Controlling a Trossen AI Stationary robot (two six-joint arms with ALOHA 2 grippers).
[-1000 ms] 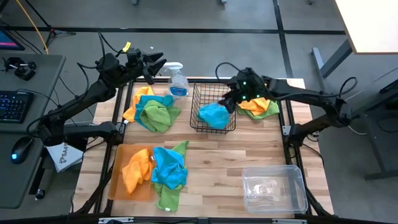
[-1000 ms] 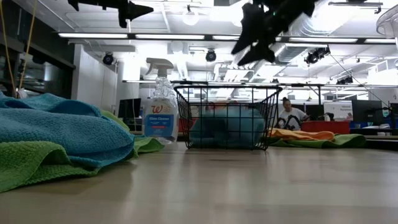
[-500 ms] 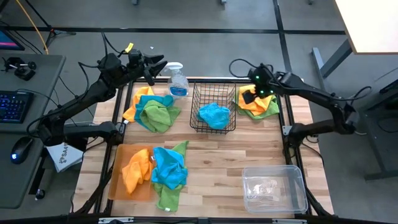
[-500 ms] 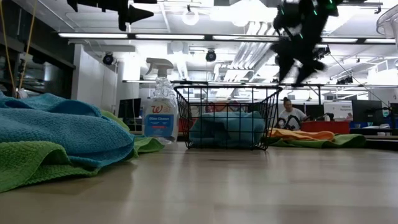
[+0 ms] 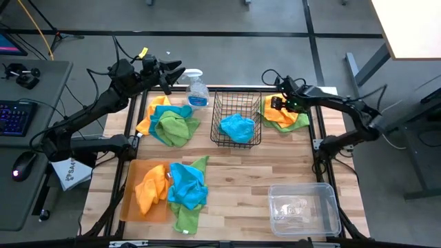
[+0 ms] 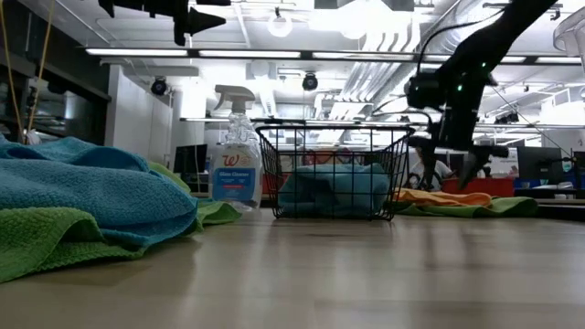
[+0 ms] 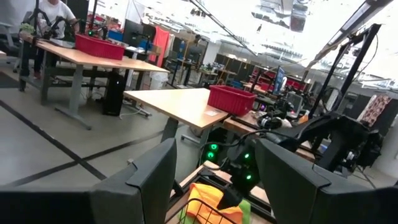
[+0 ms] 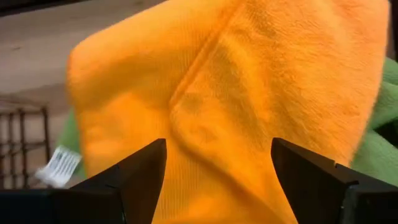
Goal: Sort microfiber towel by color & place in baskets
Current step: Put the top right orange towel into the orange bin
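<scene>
Claws were both spread wide and empty: right gripper (image 5: 277,103) hovered just over the orange towel (image 8: 236,93) at 2 o'clock, left gripper (image 5: 173,71) idled at 11.

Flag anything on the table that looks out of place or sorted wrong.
The orange-brown tray holds an orange towel, but a blue towel and a green towel are heaped against it, spilling onto the table: mixed colours. The wire basket holds only blue. The clear tub holds no towel.

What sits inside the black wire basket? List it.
One bright blue towel lies crumpled inside the black wire basket. Whether anything lies beneath the towel cannot be seen; the cloth covers that part of the basket floor.
</scene>
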